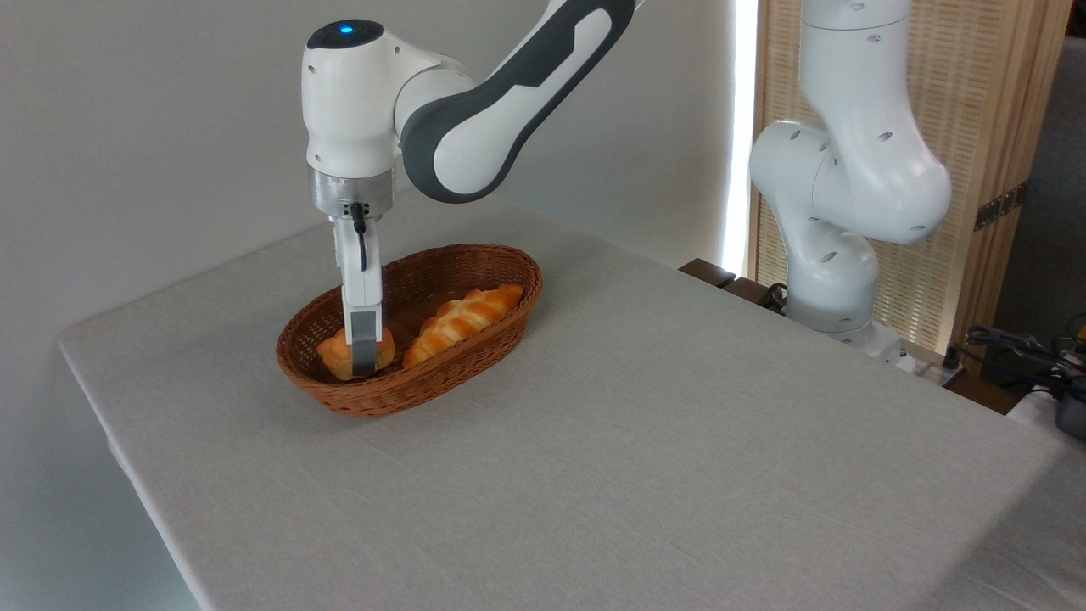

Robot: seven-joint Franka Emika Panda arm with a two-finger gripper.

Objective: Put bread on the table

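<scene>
The bread (332, 354), a small golden-orange knotted bun, lies in the left end of the oval brown wicker basket (404, 399). My gripper (365, 363) points straight down into the basket, right at the bun. Its near finger (364, 344) covers the bun's middle, and the bun shows on both sides of it. The far finger is hidden behind, so the grip cannot be judged. The table (645, 441), under a plain grey-beige cloth, carries the basket at its back left.
A long braided orange-and-cream loaf (463, 321) lies in the basket to the right of the bun. A second white robot arm (848, 187) stands off the table's back right edge, with cables (1018, 348) beside it.
</scene>
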